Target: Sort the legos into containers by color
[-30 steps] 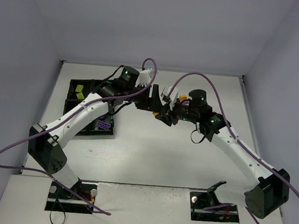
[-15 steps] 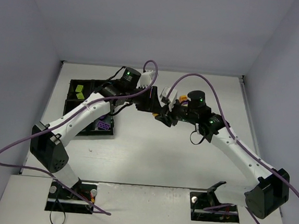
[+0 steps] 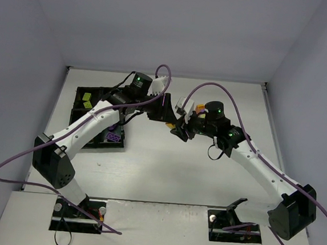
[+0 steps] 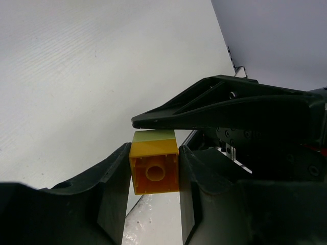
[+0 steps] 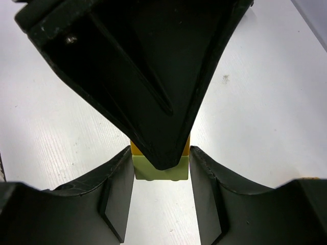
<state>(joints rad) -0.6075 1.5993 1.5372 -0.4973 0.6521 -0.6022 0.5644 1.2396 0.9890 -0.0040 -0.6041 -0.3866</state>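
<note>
A two-brick stack is held between both grippers above the table, right of the tray. My left gripper is shut on the orange brick. The yellow-green brick is stuck on its far end. My right gripper is shut on the yellow-green brick, with a sliver of the orange brick behind it. In the top view the left gripper and right gripper meet tip to tip and hide most of the stack. The black tray holds yellow-green bricks and a purple brick.
An orange piece shows just behind the right wrist on the table. Purple cables loop over both arms. Grey walls close off the table at the back and both sides. The left arm hides part of the tray.
The left gripper has just closed on the stack at the same spot. The arms have shifted only slightly.
</note>
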